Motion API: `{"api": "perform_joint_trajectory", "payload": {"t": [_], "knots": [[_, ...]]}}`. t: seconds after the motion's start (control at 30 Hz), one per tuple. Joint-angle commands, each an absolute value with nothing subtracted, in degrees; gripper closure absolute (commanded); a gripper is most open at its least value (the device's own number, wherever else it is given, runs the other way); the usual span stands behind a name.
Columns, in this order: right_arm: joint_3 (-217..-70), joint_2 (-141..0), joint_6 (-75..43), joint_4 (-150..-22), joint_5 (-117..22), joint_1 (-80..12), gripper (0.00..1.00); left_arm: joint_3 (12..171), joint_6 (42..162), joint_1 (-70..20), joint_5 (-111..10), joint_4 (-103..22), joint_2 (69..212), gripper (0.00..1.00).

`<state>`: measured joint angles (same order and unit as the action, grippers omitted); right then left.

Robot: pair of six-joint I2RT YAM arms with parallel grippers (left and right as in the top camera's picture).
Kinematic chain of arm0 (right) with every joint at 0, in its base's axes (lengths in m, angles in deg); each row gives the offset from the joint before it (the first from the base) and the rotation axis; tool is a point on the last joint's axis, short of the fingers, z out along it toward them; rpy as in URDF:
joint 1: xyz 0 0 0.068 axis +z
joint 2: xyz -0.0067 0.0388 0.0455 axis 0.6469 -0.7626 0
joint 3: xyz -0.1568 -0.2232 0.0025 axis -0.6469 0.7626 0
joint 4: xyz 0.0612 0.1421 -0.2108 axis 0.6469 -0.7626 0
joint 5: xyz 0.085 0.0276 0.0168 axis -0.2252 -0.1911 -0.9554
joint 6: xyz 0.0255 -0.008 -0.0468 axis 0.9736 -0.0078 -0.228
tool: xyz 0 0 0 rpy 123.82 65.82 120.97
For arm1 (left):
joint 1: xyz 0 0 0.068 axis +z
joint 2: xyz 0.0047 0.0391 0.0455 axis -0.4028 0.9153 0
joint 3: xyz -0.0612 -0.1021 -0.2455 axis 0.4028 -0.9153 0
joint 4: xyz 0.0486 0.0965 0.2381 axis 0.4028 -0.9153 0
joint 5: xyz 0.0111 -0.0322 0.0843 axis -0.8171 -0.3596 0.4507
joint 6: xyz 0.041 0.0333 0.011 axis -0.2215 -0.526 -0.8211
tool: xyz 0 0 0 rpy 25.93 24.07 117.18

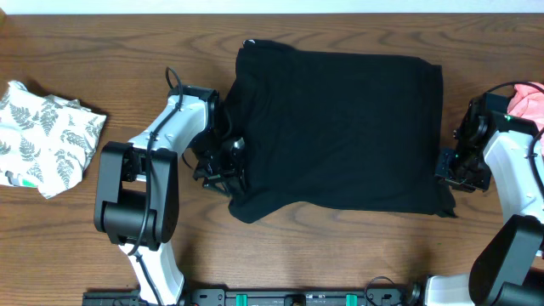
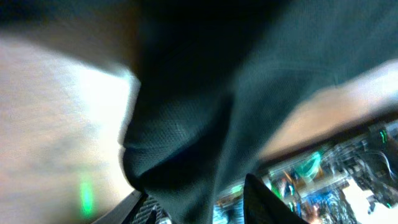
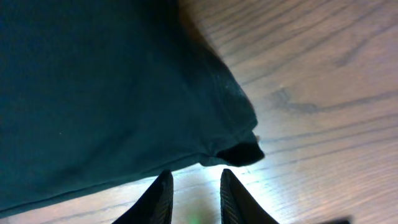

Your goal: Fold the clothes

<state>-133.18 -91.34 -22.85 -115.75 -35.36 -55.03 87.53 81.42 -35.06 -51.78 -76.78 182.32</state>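
One big black piece of soft clothing (image 1: 340, 127) lies spread out in the middle of the brown wooden counter (image 1: 323, 255). I think it lies flat like this so it can be folded neatly. The left fingers (image 2: 266, 200) are at its near left corner. The right fingers (image 3: 160, 194) are at its near right corner. I think they are at both ends so the clothing can be lifted or folded evenly.

The left fingers are spread apart. A bunched lump of the black clothing sits in the gap between them. I cannot tell if they press on it. The right fingers are a little apart too. Only bare wood shows between them, so they pinch nothing. The corner of the black clothing is just past their tips.

The view from above shows the whole shape of the clothing. It also shows a crumpled white cloth with grey leaf shapes (image 1: 47, 136) far off on the left and a pink cloth (image 1: 527, 100) far off on the right. Both lie well apart from the black one, maybe set aside for their own turn. The wrist views miss them. But the wrist views show the gaps between the fingers, which are only dark lumps from above. The left wrist view is blurry.
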Motion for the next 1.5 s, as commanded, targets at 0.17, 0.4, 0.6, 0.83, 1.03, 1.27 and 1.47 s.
{"api": "perform_joint_trajectory", "payload": {"t": [0.17, 0.4, 0.6, 0.83, 1.03, 1.27, 1.47], "knots": [[-127.39, -91.51, -21.78, -110.94, -37.34, -55.25, 0.77, 87.38, 97.88, -35.02, -32.29, -66.05, 181.59, 0.57], [-121.81, -91.51, -21.76, -104.17, -40.4, -55.25, 0.82, 87.38, 100.11, -35.04, -31.0, -57.24, 181.59, 0.57], [-118.73, -91.51, -21.78, -98.92, -41.85, -55.25, 0.99, 87.38, 97.64, -35.04, -33.05, -50.67, 181.59, 0.58], [-115.63, -91.51, -22.43, -93.9, -44.03, -55.25, 0.99, 87.38, 97.33, -35.04, -33.56, -46.38, 181.59, 0.58], [-111.52, -91.51, -22.43, -88.96, -44.16, -55.25, 0.99, 87.38, 97.33, -35.04, -33.56, -45.59, 181.59, 0.58], [-106.1, -91.51, -22.41, -82.81, -44.47, -55.25, 0.99, 87.42, 97.33, -35.04, -33.62, -45.62, 181.33, 0.58], [-102.47, -91.51, -22.13, -78.9, -44.45, -55.25, 0.99, 87.45, 97.35, -35.02, -33.56, -45.64, 178.16, 0.58]]}}
